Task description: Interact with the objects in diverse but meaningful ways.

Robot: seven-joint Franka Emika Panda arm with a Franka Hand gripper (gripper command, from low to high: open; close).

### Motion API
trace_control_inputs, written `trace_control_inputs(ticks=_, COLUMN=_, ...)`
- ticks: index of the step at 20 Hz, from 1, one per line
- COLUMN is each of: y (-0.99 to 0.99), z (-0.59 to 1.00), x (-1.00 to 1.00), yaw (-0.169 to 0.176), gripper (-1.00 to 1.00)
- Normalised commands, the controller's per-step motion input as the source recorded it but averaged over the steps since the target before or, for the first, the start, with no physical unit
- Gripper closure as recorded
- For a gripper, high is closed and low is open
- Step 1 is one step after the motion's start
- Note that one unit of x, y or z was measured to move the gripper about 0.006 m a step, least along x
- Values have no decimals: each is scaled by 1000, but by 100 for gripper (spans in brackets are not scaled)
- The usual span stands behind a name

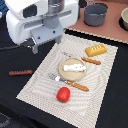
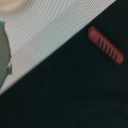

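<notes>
The sausage stick lay alone on the dark table, right beside the placemat's edge. The gripper was open. A misaligned descent would probably roll it away.

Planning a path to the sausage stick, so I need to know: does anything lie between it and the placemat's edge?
No. In the exterior view only bare dark tabletop separates the sausage stick from the placemat.
</notes>
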Motion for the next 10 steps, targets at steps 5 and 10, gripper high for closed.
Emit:
trace_control_inputs(ticks=5, y=0, z=-215, x=-974, yaw=133, gripper=-100)
trace_control_inputs(ticks=10, y=-40, z=-349, x=-927, yaw=114, gripper=-100)
